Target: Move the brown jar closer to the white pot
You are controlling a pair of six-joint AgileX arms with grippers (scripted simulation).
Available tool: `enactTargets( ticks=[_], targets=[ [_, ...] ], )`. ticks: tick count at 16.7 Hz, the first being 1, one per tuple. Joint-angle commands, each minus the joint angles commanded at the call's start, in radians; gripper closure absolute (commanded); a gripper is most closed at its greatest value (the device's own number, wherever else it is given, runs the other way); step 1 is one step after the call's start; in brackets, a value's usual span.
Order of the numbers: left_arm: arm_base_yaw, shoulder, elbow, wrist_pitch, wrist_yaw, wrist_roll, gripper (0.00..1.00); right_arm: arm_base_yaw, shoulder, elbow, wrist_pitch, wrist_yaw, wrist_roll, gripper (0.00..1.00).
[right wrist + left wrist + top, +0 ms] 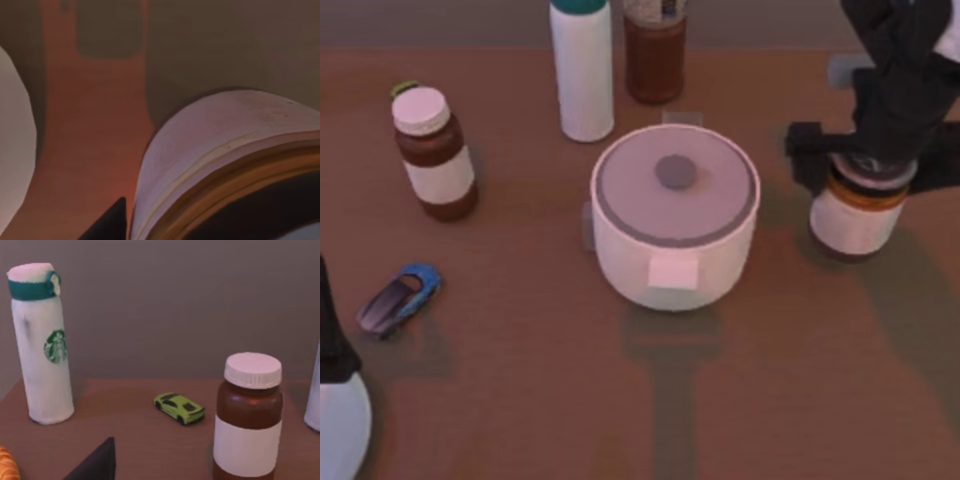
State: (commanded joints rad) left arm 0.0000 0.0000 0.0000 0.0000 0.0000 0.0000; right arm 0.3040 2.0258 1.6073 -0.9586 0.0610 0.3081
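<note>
The brown jar [858,215], squat with a wide white label, stands on the table to the right of the white pot [675,215]; a narrow strip of table shows between them. My right gripper [868,165] comes down over the jar's lid from the back right, shut on the brown jar. In the right wrist view the jar's lid edge fills the lower right, and one dark fingertip [107,222] shows at the bottom edge. My left arm [332,340] is parked at the front left edge. Its gripper [160,476] is open and holds nothing.
Behind the pot stand a tall white bottle with a teal cap [582,70] and a dark brown bottle [655,55]. At the left are a brown bottle with a white cap [435,155], a blue toy car [400,298] and a green toy car [179,408].
</note>
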Motion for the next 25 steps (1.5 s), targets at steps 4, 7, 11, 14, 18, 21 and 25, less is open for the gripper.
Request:
enactTargets(
  ticks=[4,7,11,14,18,21,25],
  targets=[
    [0.0,0.0,0.0,0.0,0.0,0.0,0.0,-0.003,0.019,-0.021,0.039,-0.004,-0.001,1.0],
    [0.0,0.0,0.0,0.0,0.0,0.0,0.0,-0.004,0.053,-0.072,0.13,-0.001,0.0,1.0],
    [0.0,0.0,0.0,0.0,0.0,0.0,0.0,-0.002,0.07,-0.097,0.168,0.0,-0.002,1.0],
    [0.0,0.0,0.0,0.0,0.0,0.0,0.0,-0.002,0.07,-0.097,0.168,0.0,-0.002,0.92],
    [0.0,0.0,0.0,0.0,0.0,0.0,0.0,-0.002,0.07,-0.097,0.168,0.0,-0.002,0.62],
    [0.0,0.0,0.0,0.0,0.0,0.0,0.0,-0.002,0.07,-0.097,0.168,0.0,-0.002,0.4],
    [0.0,0.0,0.0,0.0,0.0,0.0,0.0,-0.002,0.07,-0.097,0.168,0.0,-0.002,0.1]
  ],
)
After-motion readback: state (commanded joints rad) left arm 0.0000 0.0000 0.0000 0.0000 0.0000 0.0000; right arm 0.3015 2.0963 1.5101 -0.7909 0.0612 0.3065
